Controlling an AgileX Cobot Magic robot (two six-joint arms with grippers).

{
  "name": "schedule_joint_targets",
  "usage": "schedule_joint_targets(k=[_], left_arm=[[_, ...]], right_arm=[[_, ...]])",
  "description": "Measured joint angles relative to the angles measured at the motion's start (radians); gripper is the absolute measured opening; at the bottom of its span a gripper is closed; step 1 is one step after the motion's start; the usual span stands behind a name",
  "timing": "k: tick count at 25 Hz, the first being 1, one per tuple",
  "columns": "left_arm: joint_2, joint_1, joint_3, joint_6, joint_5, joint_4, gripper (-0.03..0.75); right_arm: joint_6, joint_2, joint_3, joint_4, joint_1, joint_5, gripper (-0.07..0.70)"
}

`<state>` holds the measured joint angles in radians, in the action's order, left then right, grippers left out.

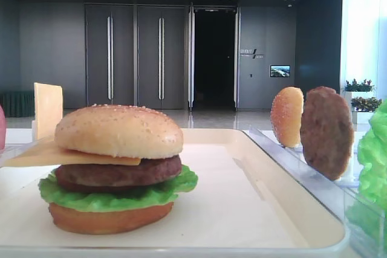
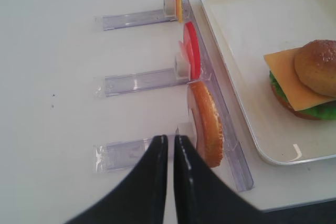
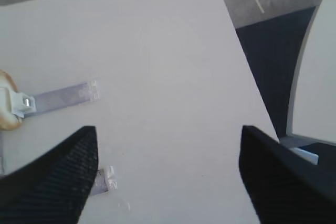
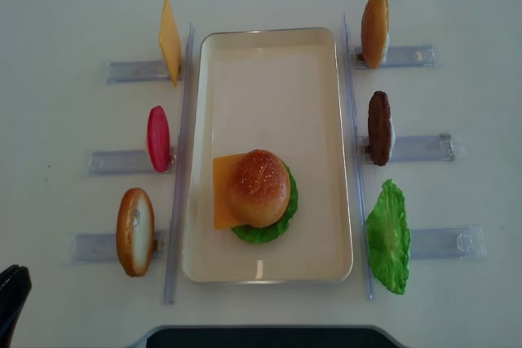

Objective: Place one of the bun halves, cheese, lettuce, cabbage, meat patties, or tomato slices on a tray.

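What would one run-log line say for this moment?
tray: stacked burger | holders: cheese, tomato, two buns, patty, lettuce | left gripper: shut, empty | right gripper: open, empty

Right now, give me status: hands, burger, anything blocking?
Left hand shut, empty; right hand open, empty. Stacked burger with sesame bun top sits on cream rectangular tray. Nothing in the way.

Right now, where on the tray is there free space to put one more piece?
The tray is bare across its far half, between the cheese holder and the bun holder. The near half is crowded by the burger.
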<state>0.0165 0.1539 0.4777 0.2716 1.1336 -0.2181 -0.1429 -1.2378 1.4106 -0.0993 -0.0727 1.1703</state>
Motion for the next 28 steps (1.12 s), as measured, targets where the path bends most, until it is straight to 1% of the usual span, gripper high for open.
schedule_joint_targets(k=[3,5,9,15,18,23,28], left_arm=[[0.0,0.0,0.0,0.0,0.0,0.0,0.301],[0.0,0.0,0.0,0.0,0.0,0.0,0.301],[0.0,0.0,0.0,0.0,0.0,0.0,0.301],[0.0,0.0,0.0,0.0,0.0,0.0,0.301],[0.0,0.0,0.0,0.0,0.0,0.0,0.301],[0.0,0.0,0.0,0.0,0.0,0.0,0.301],[0.0,0.0,0.0,0.0,-0.001,0.0,0.301]], right_arm=[[0.0,0.145,-0.088,0.0,0.0,-0.039,0.555],[0.0,0.248,-0.142,0.0,0.0,-0.052,0.555],[0.0,0.459,-0.265,0.0,0.0,-0.069,0.555],[0.0,0.688,-0.459,0.002,0.0,-0.076,0.555],[0.001,0.793,-0.553,0.002,0.0,-0.093,0.555],[0.012,0.961,-0.684,0.002,0.0,-0.092,0.555],[0.019,1.105,-0.763,0.005,0.0,-0.061,0.555]])
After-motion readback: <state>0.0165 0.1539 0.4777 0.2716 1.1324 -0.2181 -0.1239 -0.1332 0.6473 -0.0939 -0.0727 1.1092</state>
